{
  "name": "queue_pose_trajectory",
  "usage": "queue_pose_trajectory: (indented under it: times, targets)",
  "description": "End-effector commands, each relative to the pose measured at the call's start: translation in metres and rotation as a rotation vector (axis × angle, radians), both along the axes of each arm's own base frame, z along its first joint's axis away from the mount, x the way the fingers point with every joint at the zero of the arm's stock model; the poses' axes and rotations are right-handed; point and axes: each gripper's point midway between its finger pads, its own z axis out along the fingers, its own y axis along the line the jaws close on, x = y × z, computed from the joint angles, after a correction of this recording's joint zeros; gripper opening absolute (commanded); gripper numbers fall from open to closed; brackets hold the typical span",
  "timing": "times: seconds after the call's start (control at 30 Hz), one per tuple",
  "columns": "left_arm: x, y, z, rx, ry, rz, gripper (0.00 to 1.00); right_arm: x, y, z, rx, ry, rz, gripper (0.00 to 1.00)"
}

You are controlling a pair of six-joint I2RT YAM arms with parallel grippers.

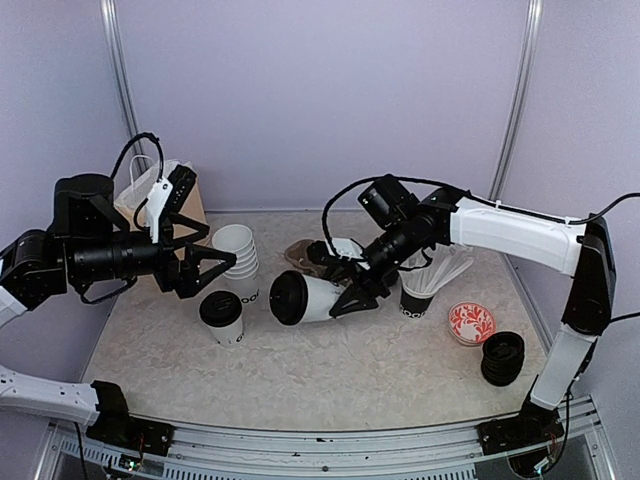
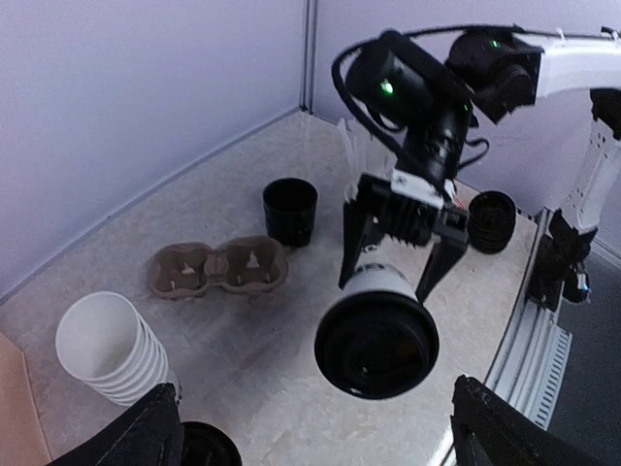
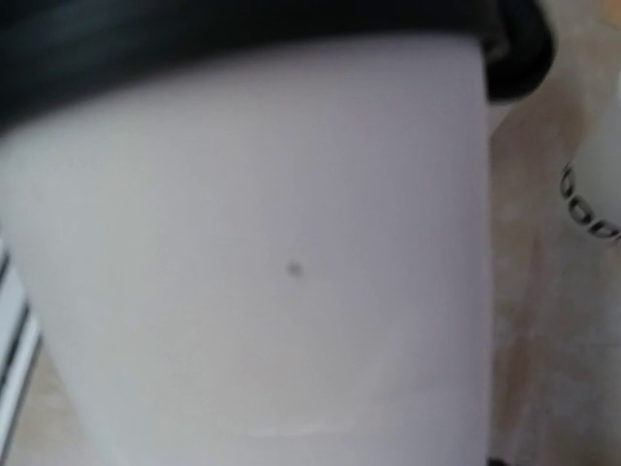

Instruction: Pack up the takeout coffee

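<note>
Grip: lidded cup sideways in right gripper.
Jaws clamp its white body off the table, black lid facing the wide-spread left gripper nearby.

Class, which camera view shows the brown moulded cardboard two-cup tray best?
Left wrist: the whole tray lies unobstructed. The top external view shows only part behind the right arm; the right wrist view shows none.

Open tabletop along the near edge — mid-table, coffee cup, cup stack, tray and black cup block passage.
</note>
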Motion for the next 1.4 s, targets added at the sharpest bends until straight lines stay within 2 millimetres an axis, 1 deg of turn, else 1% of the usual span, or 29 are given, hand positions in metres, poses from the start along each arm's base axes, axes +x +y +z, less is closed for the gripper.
queue_pose_trajectory:
  times: [0.0,0.1,0.23,0.37,0.5,0.67,0.8,1.03,1.27,1.37]
  targets:
    - [-0.032,-0.016,-0.042,0.099,0.149,-0.122,0.93,-0.011,-0.004,0.027,0.073,0.075,-0.005,0.67]
    - [-0.04,-0.032,-0.049,0.118,0.149,-0.17,0.93,-0.009,-0.003,0.041,0.102,0.064,-0.025,0.67]
    - [-0.04,-0.049,-0.055,0.151,0.127,-0.183,0.94,-0.013,-0.004,0.051,0.125,0.063,-0.015,0.67]
    - [-0.039,-0.063,-0.059,0.16,0.113,-0.195,0.96,-0.019,-0.007,0.054,0.133,0.07,0.0,0.67]
    - [-0.03,-0.072,-0.065,0.181,0.098,-0.177,0.96,-0.026,-0.01,0.059,0.148,0.068,0.021,0.68]
    - [-0.026,-0.084,-0.067,0.183,0.084,-0.187,0.96,-0.032,-0.013,0.061,0.154,0.067,0.042,0.69]
    - [-0.023,-0.087,-0.062,0.168,0.067,-0.183,0.96,-0.034,-0.013,0.059,0.152,0.064,0.046,0.69]
    - [-0.023,-0.089,-0.048,0.122,0.039,-0.187,0.92,-0.036,-0.012,0.055,0.142,0.069,0.049,0.69]
    - [-0.025,-0.098,-0.05,0.117,0.048,-0.217,0.87,-0.036,-0.01,0.051,0.136,0.073,0.054,0.69]
    - [-0.026,-0.101,-0.047,0.102,0.044,-0.232,0.9,-0.036,-0.009,0.051,0.135,0.073,0.056,0.69]
